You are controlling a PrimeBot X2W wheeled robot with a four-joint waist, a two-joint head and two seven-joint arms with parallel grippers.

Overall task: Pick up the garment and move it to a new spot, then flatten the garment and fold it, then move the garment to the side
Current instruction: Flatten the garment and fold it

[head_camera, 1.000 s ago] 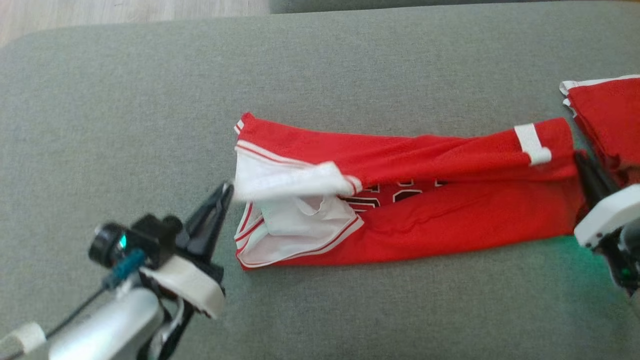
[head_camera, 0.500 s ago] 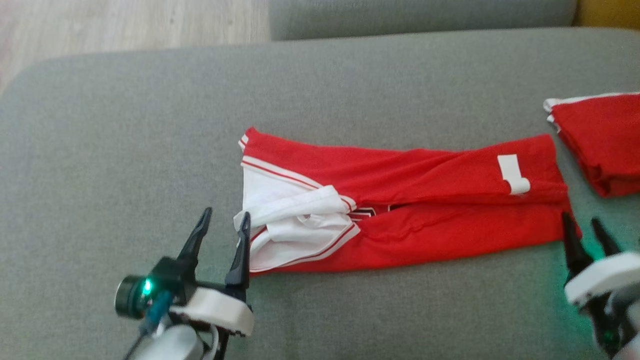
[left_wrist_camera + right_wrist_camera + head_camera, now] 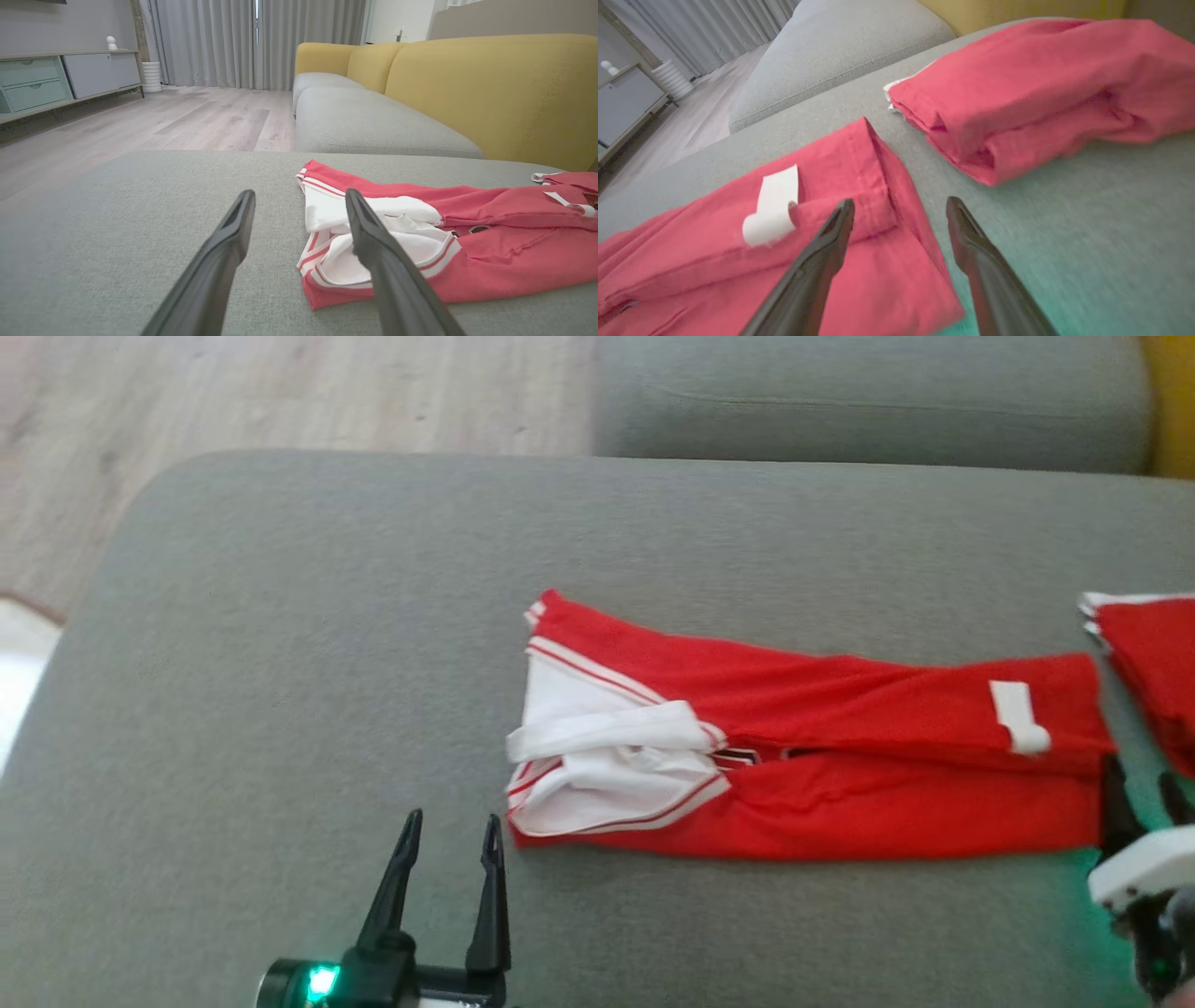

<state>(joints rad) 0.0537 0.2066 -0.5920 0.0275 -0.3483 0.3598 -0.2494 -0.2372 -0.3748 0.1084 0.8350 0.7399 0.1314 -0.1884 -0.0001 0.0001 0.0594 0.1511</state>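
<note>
Half a second ago the left gripper [image 3: 451, 821] had one finger against the white end of the red basketball jersey [image 3: 840, 803]. Now its fingers stand spread and empty just off that end's near corner, clear of the cloth. The right gripper [image 3: 1139, 775], a second ago clamped on the jersey's other end, is likewise released, fingers parted at the hem's near corner. The head camera itself has shifted, so more wooden floor [image 3: 280, 392] shows beyond the jersey than before.

The left wrist view looks low across the jersey's white, red-striped neck opening and takes in a yellow sofa back [image 3: 490, 93], grey curtains [image 3: 233, 42] and a low cabinet [image 3: 46, 79] far behind it. The head view, looking down, gives the strip's whole outline instead. The right wrist view makes plain what the head view blurs. One finger lies over the jersey's hem and the other over bare grey seat cushion [image 3: 1087, 233], with a curled white tag [image 3: 773, 205] just beyond on the hem. Whether that finger touches the cloth I cannot tell.

The jersey lies on the cushion, folded lengthwise into a long strip. Its long axis runs across the robot's front, neck end to the robot's left and hem to the right. Just past the hem end, apart from it, sits a second folded red garment [image 3: 1153, 663].
</note>
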